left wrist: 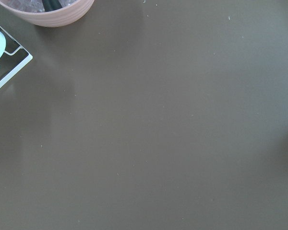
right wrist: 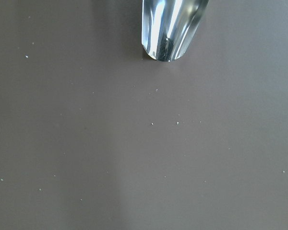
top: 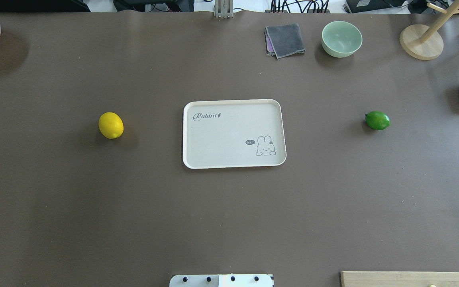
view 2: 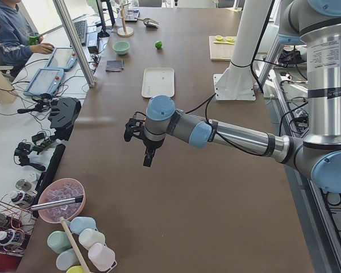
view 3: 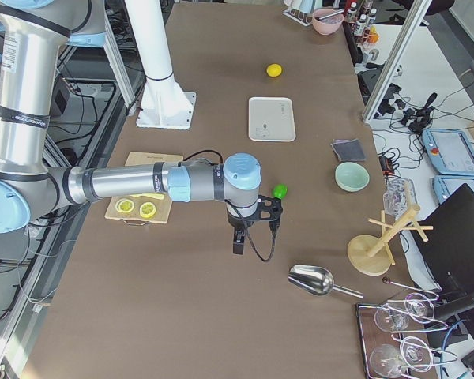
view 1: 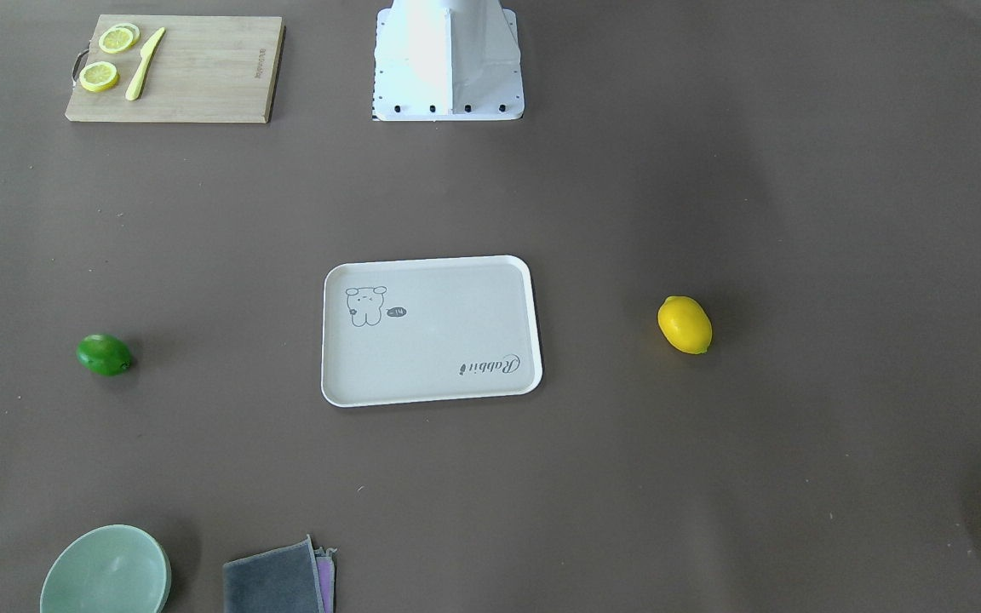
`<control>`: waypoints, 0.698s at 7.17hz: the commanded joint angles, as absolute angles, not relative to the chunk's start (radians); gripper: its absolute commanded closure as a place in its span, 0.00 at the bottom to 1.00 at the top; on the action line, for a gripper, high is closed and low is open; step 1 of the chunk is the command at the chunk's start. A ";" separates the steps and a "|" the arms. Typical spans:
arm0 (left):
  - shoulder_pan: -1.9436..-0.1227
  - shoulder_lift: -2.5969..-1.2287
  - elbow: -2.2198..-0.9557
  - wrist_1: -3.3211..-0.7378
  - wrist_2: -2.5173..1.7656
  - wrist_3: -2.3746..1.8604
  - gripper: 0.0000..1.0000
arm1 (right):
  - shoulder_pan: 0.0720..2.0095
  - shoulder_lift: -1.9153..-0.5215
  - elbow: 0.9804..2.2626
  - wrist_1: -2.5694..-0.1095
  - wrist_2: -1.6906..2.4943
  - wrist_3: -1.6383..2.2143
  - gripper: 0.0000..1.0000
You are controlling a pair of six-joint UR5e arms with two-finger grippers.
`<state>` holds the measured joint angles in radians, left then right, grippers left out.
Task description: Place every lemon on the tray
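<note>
**Lemons both off the tray, fingers out toward the table's ends**

Neither lemon is on the tray point(top: 229, 131), which lies flat at the middle of the table point(top: 229, 223) with nothing on it.

The left fingers point(view 2: 148, 157) show in the side view from the robot's left and at the front view's right edge. They point down above bare table, and they are wide open. The tray lies well beyond them, toward the middle of the table. The yellow lemon point(top: 110, 125) rests on the table on their side of the tray, well apart from its rim. The left wrist view shows plain table below them, with a pink bowl point(left wrist: 48, 12) at its upper corner.

The right fingers point(view 3: 238, 242) show only in the side view from the robot's right. They also point down over the table, and they are wide open. The green lemon point(view 3: 280, 191) sits on the table just past them toward the tray, apart from its rim. A metal scoop point(right wrist: 170, 28) lies ahead of these fingers in the right wrist view.
</note>
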<state>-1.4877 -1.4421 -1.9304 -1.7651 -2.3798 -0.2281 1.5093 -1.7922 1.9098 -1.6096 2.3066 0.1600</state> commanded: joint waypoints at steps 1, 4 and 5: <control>-1.486 -1.450 -1.927 -1.758 -2.384 -0.227 0.02 | 1.523 -1.787 1.891 -1.608 2.304 0.094 0.00; -1.488 -1.453 -1.921 -1.764 -2.390 -0.229 0.02 | 1.529 -1.784 1.865 -1.603 2.306 -0.031 0.00; -1.488 -1.453 -1.921 -1.764 -2.391 -0.229 0.02 | 1.531 -1.786 1.887 -1.603 2.301 -0.037 0.00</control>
